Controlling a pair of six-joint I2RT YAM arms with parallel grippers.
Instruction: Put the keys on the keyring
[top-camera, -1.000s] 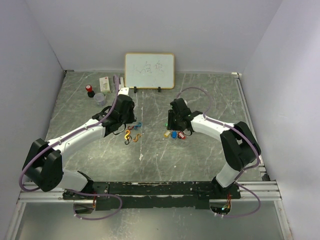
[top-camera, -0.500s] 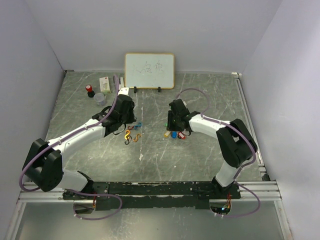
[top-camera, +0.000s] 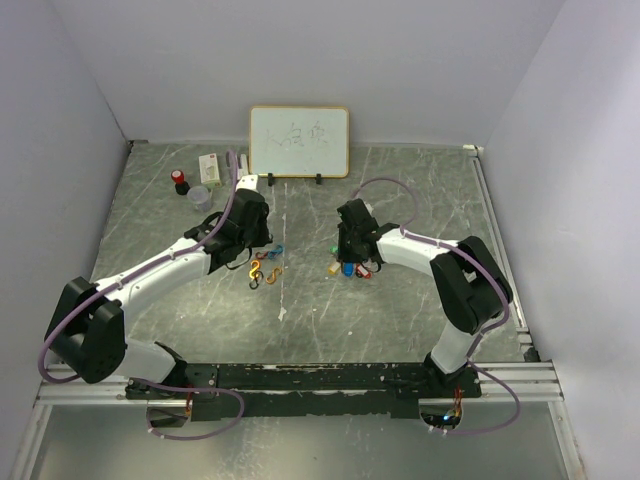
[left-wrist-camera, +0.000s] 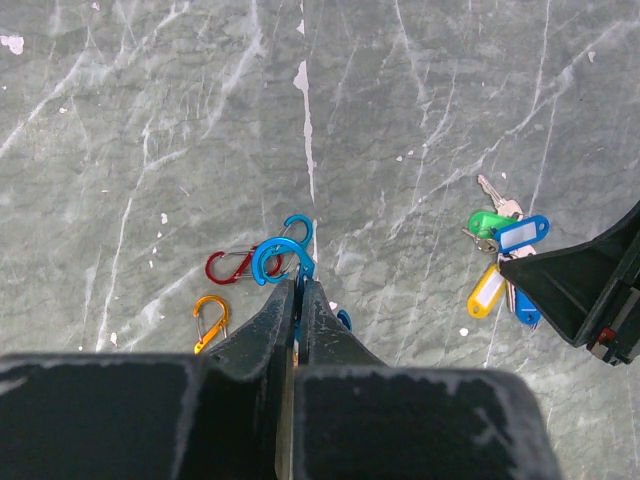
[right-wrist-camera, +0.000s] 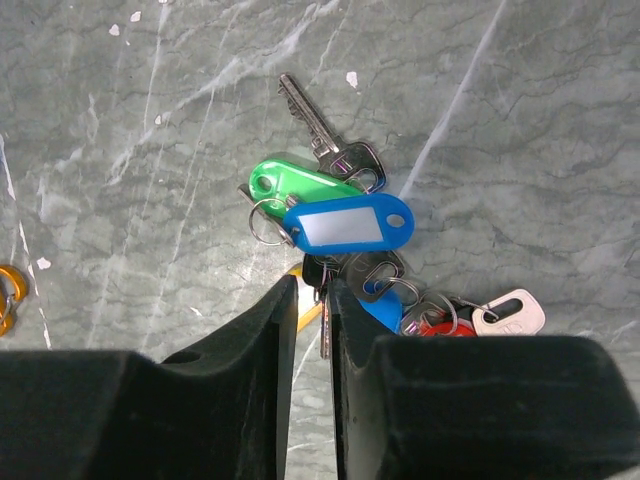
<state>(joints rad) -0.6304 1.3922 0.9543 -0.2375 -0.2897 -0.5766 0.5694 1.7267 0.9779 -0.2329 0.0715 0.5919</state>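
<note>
The keys (right-wrist-camera: 345, 226) are a bunch of metal keys with blue, green (right-wrist-camera: 295, 183), yellow, red (right-wrist-camera: 440, 325) and white tags, lying on the table right of centre (top-camera: 350, 268). My right gripper (right-wrist-camera: 315, 290) is down on the bunch. Its jaws are nearly together, with a key blade edge-on between them. My left gripper (left-wrist-camera: 300, 285) is shut on a blue carabiner clip (left-wrist-camera: 283, 258) above the table, left of centre (top-camera: 262, 255). A red clip (left-wrist-camera: 232, 266) and an orange clip (left-wrist-camera: 209, 320) lie below it. The keys also show in the left wrist view (left-wrist-camera: 505, 255).
A whiteboard (top-camera: 299, 141) stands at the back. A white box (top-camera: 209, 166), a red-capped bottle (top-camera: 179, 181) and a clear cup (top-camera: 200, 197) sit at the back left. White walls enclose the grey table on three sides.
The right arm's elbow has swung left and its gripper has settled a little lower on the key bunch. The left arm has not moved.
</note>
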